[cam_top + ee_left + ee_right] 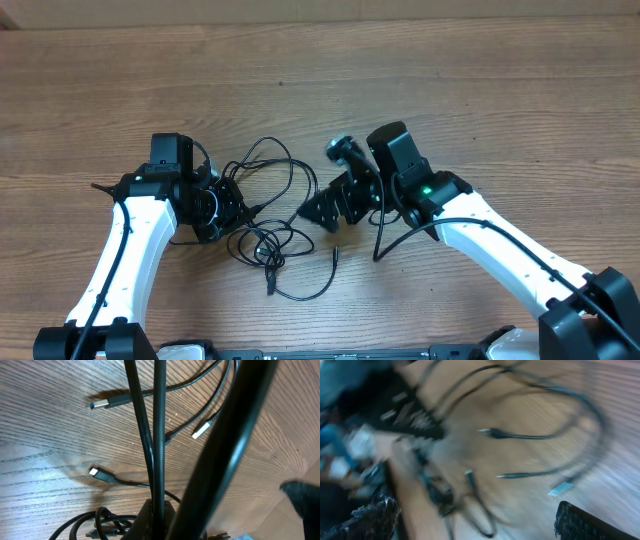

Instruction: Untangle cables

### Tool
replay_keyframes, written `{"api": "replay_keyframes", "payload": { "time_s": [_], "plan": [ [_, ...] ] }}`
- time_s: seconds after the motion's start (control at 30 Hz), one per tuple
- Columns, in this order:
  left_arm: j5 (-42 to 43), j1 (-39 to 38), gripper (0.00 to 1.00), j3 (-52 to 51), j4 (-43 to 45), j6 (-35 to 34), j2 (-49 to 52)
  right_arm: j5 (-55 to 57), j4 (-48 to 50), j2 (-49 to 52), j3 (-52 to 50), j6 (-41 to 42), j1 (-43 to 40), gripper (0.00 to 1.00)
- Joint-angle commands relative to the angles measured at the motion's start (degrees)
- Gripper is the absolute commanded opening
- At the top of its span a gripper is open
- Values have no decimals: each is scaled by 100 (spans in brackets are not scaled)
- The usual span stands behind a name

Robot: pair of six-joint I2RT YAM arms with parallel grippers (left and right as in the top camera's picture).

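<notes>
Left claw (231, 208) is clamping black USB cables (266, 243) sprawling toward the right claw (319, 212), gaping empty over wooden bench (460, 80)

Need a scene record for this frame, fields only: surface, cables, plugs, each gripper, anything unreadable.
surface: wooden table
cables: thin, black, a loose tangle of overlapping loops between the two arms
plug ends: three show in the left wrist view, lying on the wood
left gripper: shut on the cables at the tangle's left side, strands running out from the pinch
right gripper: open, at the tangle's right edge, holding nothing
unreadable: right wrist view is motion-blurred, so contact with the cables cannot be told
</notes>
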Motion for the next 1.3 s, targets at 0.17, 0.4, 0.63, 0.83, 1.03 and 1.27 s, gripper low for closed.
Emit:
{"api": "replay_keyframes", "payload": {
  "time_s": [0.17, 0.4, 0.63, 0.83, 1.03, 1.27],
  "plan": [
    [-481, -15, 4, 55, 39, -518, -66, -1019, -13, -164, 63, -1738, 669, 100],
    [-612, -15, 4, 55, 120, -734, -66, -1014, 4, -151, 63, -1899, 1106, 93],
    [-605, -15, 4, 55, 140, -1025, -66, -612, 11, -142, 31, -1897, 1316, 93],
    [-417, -15, 4, 55, 164, -970, -66, -68, 83, -136, 31, -1897, 1331, 96],
    [103, -160, 4, 55, 164, -914, -66, 262, 249, 20, 31, -1893, 1331, 97],
    [275, -562, 4, 55, 184, -846, -66, 468, 380, 273, 31, -1810, 1329, 96]
  ]
}}
